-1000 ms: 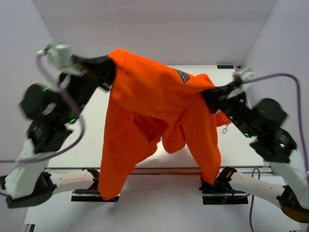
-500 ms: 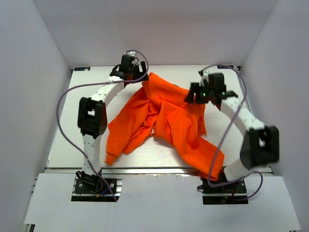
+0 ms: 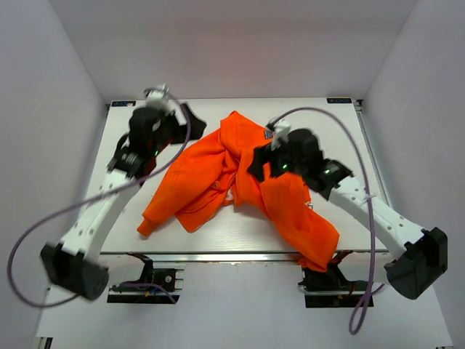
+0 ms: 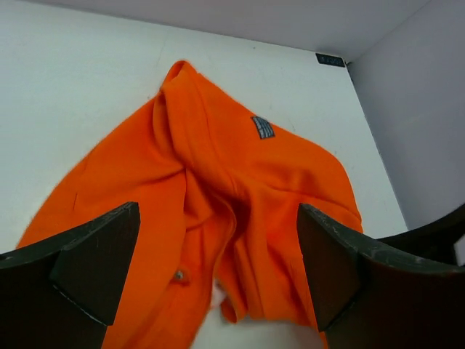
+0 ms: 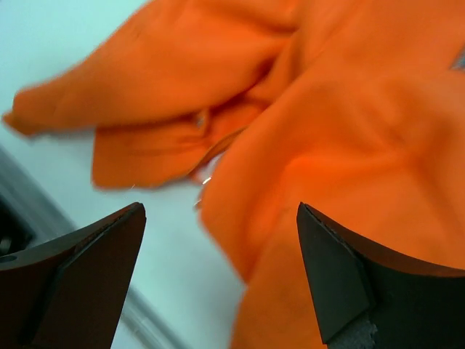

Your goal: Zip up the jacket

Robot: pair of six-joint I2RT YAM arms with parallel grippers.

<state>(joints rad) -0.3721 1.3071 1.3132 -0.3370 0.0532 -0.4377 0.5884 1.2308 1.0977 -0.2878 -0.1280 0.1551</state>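
Jacket [image 3: 218, 174] lies crumpled on the table [image 3: 349, 211], spread from the middle of the far edge down toward the near right corner, where one end hangs over the near edge. A second fold reaches toward the near left. A small grey label [image 4: 263, 127] shows on the upper fabric. Front is bunched and folded over itself, and the zipper's state cannot be told. Left arm: elbow low and out past the near left corner, forearm rising toward the far left corner, wrist turned inward. Left gripper [image 3: 183, 122] sits beside the jacket's far left part, clear of the cloth. Its fingers [image 4: 94, 265] stand wide apart and grip nothing. Right arm: elbow out beyond the near right corner, forearm running diagonally in over the table. Right gripper [image 3: 258, 163] hangs above the jacket's middle, fingers [image 5: 338, 280] likewise spread wide – no fabric between them. Wrist views are partly blurred.
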